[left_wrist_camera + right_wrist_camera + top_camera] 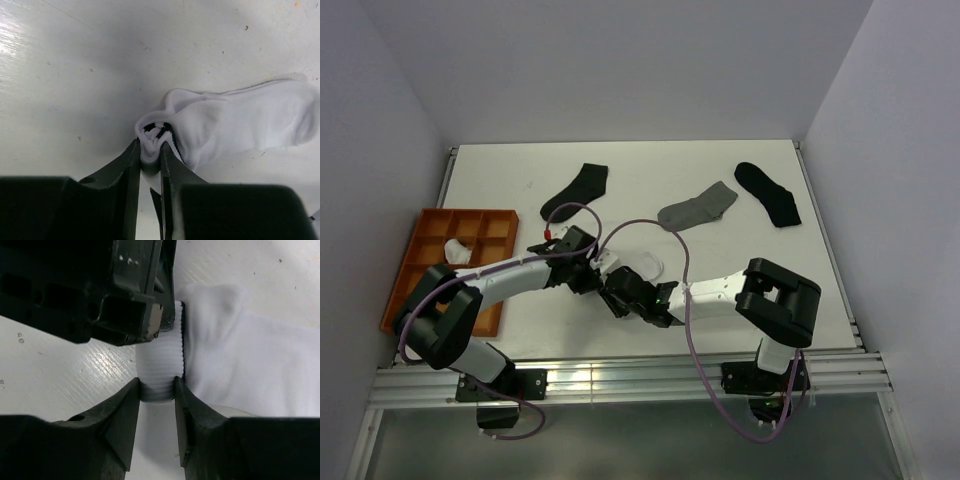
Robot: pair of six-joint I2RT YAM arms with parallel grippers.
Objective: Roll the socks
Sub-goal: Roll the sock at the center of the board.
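A white sock with black cuff stripes (pixel 646 265) lies on the table in the middle. Both grippers are at its cuff end. My left gripper (pixel 150 148) is shut on the bunched striped cuff, and the sock body (pixel 240 120) trails off to the right. My right gripper (pixel 157 385) is closing on the ribbed white cuff (pixel 159 360), just below the left gripper's fingers (pixel 130 300). In the top view the left gripper (pixel 598 268) and the right gripper (pixel 620 292) meet at the sock's left end. A grey sock (pixel 698 207) lies flat at the back.
An orange compartment tray (pixel 420 235) sits at the left edge with a small white bundle (pixel 457 250) in one cell. Two black socks (pixel 575 192) (pixel 768 192) lie flat at the back. Walls close in on the table at the left, back and right.
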